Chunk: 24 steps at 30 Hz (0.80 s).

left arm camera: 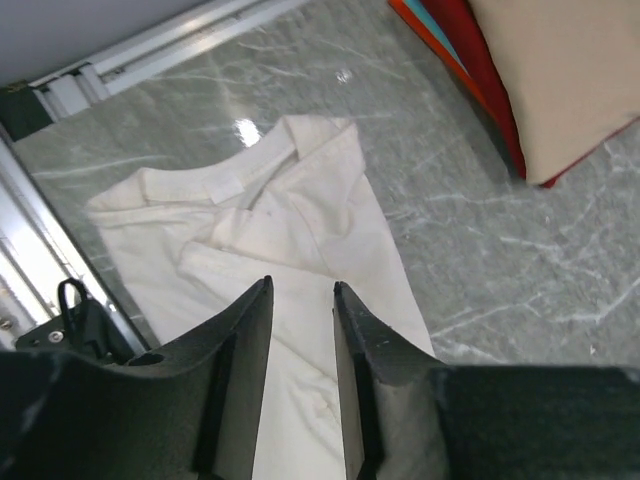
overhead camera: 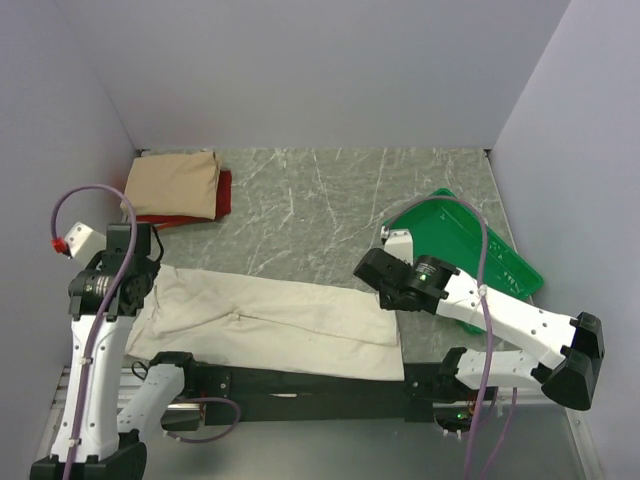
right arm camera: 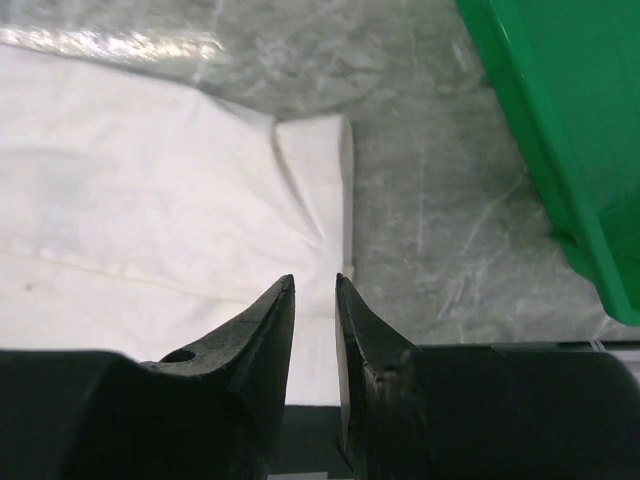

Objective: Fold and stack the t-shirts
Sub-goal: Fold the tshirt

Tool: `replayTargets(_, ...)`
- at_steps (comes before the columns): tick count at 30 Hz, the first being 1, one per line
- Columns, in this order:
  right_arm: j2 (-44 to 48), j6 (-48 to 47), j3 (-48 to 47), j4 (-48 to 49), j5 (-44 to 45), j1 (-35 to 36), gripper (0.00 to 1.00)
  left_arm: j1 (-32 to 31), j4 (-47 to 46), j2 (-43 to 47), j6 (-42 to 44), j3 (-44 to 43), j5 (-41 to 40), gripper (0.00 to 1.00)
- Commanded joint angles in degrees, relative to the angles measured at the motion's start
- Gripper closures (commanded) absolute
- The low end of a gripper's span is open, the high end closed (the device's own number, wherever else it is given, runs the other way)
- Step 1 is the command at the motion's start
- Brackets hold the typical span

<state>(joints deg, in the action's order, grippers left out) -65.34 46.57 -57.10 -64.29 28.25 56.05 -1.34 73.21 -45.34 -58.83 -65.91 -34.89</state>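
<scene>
Cream t-shirt [overhead camera: 270, 325] | beneath left tool [left arm camera: 301, 290], ajar, empty | beneath right tool [right arm camera: 315, 282], ajar, empty

- The long shirt [overhead camera: 270, 325] lies flat across the near bench [overhead camera: 320, 200], collar end to the left.
- At far left, the top shirt [overhead camera: 172, 185] lies on the lower shirt [overhead camera: 224, 192].
- The tray [overhead camera: 455, 225] sits right of the long shirt.
- The left claw [left arm camera: 302, 290] hangs over its collar end, the right claw [right arm camera: 314, 282] over the other.

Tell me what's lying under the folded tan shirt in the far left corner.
A red t-shirt lies under the tan t-shirt, showing only as a strip along its right and near edges. The rest is covered, so its fold cannot be seen.
</scene>
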Motion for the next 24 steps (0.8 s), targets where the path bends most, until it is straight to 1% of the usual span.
replayTargets(1, 0.4, -2.2, -2.8, 4.2, 1.5, -0.2, 0.7, 0.2, -7.4, -2.1, 3.0, 3.1, 7.0, 0.63)
replayTargets(2, 0.8, -3.4, -1.0, 6.1, -0.8, -0.6, 0.69, 0.2, -10.1, -2.5, 3.5, 3.9, 8.3, 0.6)
replayTargets(3, 0.9, -5.9, 0.1, 10.2, -2.7, -1.4, 0.69, 0.2, -11.9, -3.3, 3.9, 4.6, 10.6, 0.59)
replayTargets(4, -0.4, -6.0, 1.5, 11.0, -3.7, -2.2, 0.69, 0.2, -15.4, -3.9, 5.5, 6.3, 11.6, 0.55)
replayTargets(5, -1.6, -5.7, 2.0, 11.1, -4.3, -3.0, 0.69, 0.1, -16.6, -4.6, 6.2, 6.8, 12.3, 0.52)
replayTargets(6, -2.8, -6.5, 2.5, 11.8, -6.6, -5.5, 0.69, 0.2, -16.8, -6.8, 6.2, 7.0, 11.9, 0.5)
replayTargets(8, -7.0, -6.8, 3.2, 12.0, -7.0, -7.1, 0.69, 0.5, -17.0, -9.4, 7.4, 6.8, 11.2, 0.45)
replayTargets(11, -10.4, -8.1, 3.9, 14.2, -7.6, -11.0, 0.69, 1.2, -20.4, -14.7, 10.5, 6.9, 13.7, 0.44)
replayTargets(12, -10.9, -8.9, 4.1, 15.1, -9.3, -12.0, 0.69, 3.4, -22.6, -15.6, 11.2, 7.2, 14.8, 0.43)
replayTargets(13, -11.4, -9.5, 4.5, 16.1, -10.3, -14.5, 0.69, 4.1, -23.5, -16.4, 11.6, 7.8, 17.5, 0.43)
replayTargets(16, -12.0, -11.8, 5.0, 19.8, -13.9, -18.0, 0.69, 6.2, -26.1, -19.7, 12.5, 9.1, 19.7, 0.43)
replayTargets(19, -13.1, -12.9, 5.3, 21.4, -14.8, -19.7, 0.69, 8.9, -29.3, -21.3, 13.0, 11.3, 21.8, 0.43)
replayTargets(20, -13.3, -13.2, 5.7, 22.3, -15.8, -20.6, 0.69, 9.7, -30.0, -21.9, 13.4, 11.8, 23.7, 0.43)
replayTargets(24, -13.9, -15.7, 6.9, 25.3, -20.3, -22.6, 0.69, 13.6, -31.3, -23.7, 14.8, 12.8, 25.9, 0.44)
